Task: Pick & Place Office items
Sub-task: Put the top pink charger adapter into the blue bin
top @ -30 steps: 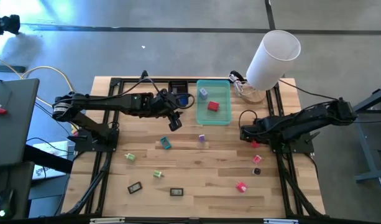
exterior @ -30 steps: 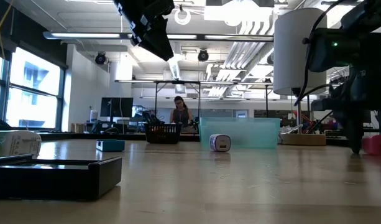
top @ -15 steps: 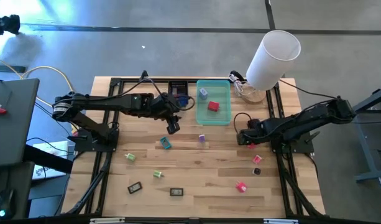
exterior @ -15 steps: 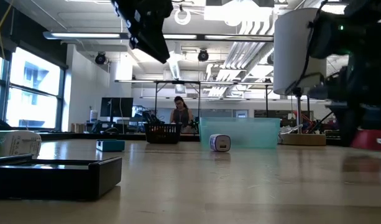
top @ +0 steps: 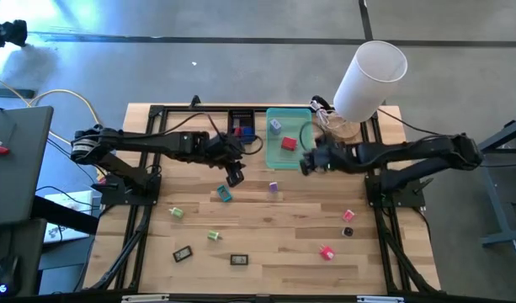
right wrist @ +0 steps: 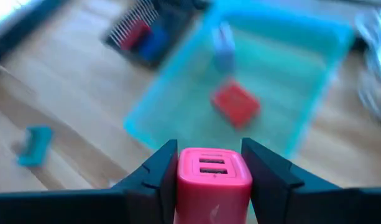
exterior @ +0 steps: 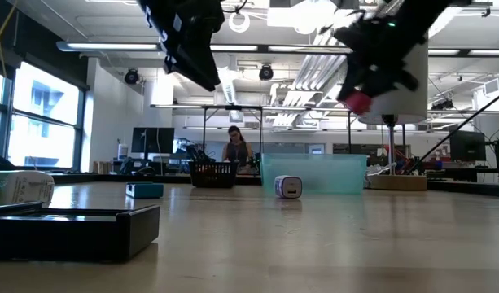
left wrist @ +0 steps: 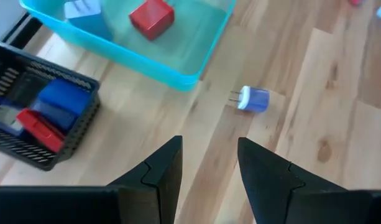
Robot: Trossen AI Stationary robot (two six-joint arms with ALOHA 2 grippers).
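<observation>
Carrying a pink USB charger block (right wrist: 214,175) clamped between its two fingers, the right gripper (top: 309,162) hung in the air at the near edge of the teal tray (top: 270,160); judged to be the approach for a drop into it. The high carry presumably kept the block clear of the tray wall.

The left gripper (top: 235,174) hovered above bare wood just beside the tray's near left corner. Its fingers (left wrist: 160,171) stood parted with nothing between them. A purple plug adapter (left wrist: 252,99) lay on the table ahead of it, a likely next pick, though that was only a guess.

Containers:
- Teal tray: held a red block (top: 289,144) and a small pale blue piece (top: 275,125), close to each other.
- Black mesh tray (left wrist: 48,118), touching or just beside the teal tray's left wall: held a blue piece (left wrist: 63,99) and a red piece (left wrist: 38,124).

Loose items on the table: teal piece (top: 225,194), two green pieces (top: 176,213) (top: 213,236), two black pieces (top: 183,252) (top: 238,260), and pink, black and red pieces on the right (top: 348,216) (top: 348,231) (top: 327,252).

A white cylinder (top: 369,77) stood at the far right corner.
</observation>
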